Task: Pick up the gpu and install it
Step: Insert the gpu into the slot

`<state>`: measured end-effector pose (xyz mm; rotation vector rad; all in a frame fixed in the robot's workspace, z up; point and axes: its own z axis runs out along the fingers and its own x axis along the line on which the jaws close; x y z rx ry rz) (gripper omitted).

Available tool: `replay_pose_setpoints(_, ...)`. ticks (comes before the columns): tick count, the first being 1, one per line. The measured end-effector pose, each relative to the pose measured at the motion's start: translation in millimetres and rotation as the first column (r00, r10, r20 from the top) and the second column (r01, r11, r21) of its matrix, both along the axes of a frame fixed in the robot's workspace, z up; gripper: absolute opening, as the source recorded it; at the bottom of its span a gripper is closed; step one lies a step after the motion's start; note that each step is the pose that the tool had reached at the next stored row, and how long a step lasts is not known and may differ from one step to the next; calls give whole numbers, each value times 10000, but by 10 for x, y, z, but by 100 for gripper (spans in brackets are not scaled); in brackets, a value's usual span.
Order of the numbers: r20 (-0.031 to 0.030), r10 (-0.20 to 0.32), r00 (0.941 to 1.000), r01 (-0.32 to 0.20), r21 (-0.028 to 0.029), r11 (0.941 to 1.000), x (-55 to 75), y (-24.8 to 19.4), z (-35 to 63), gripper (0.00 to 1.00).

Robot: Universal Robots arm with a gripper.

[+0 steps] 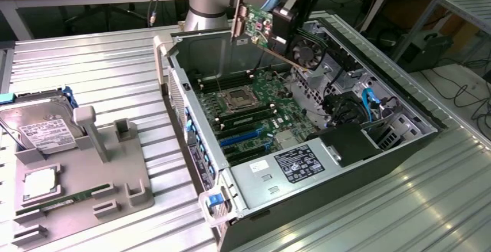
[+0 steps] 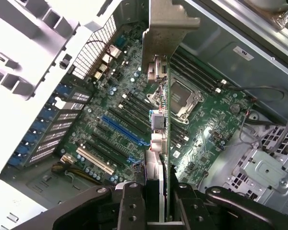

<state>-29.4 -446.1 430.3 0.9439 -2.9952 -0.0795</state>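
The gpu [image 1: 259, 25] hangs in the air over the back part of the open computer case [image 1: 178, 99], tilted. Its metal bracket [image 1: 239, 7] is at the end toward the exterior view's left. My gripper [image 1: 295, 7] is shut on the card from above. In the wrist view the gpu [image 2: 166, 120] is seen edge-on between my fingers [image 2: 132, 206], and its bracket [image 2: 169, 28] points away from the camera. Below it lies the motherboard [image 2: 211, 120] with its blue slot [image 2: 125, 130]. The card is well above the board and touches nothing.
A grey fixture [image 1: 115, 177] stands at the exterior view's left. It holds a silver hard drive [image 1: 42, 126], a green memory stick [image 1: 65, 201] and a square chip [image 1: 40, 184]. Inside the case are the processor socket [image 1: 236, 99], the power supply [image 1: 295, 168] and cables [image 1: 368, 105].
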Motion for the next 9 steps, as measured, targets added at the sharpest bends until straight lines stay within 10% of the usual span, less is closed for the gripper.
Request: replay_pose_setpoints(9,0,761,9971,-761,0,9971,0,0,-1,28)
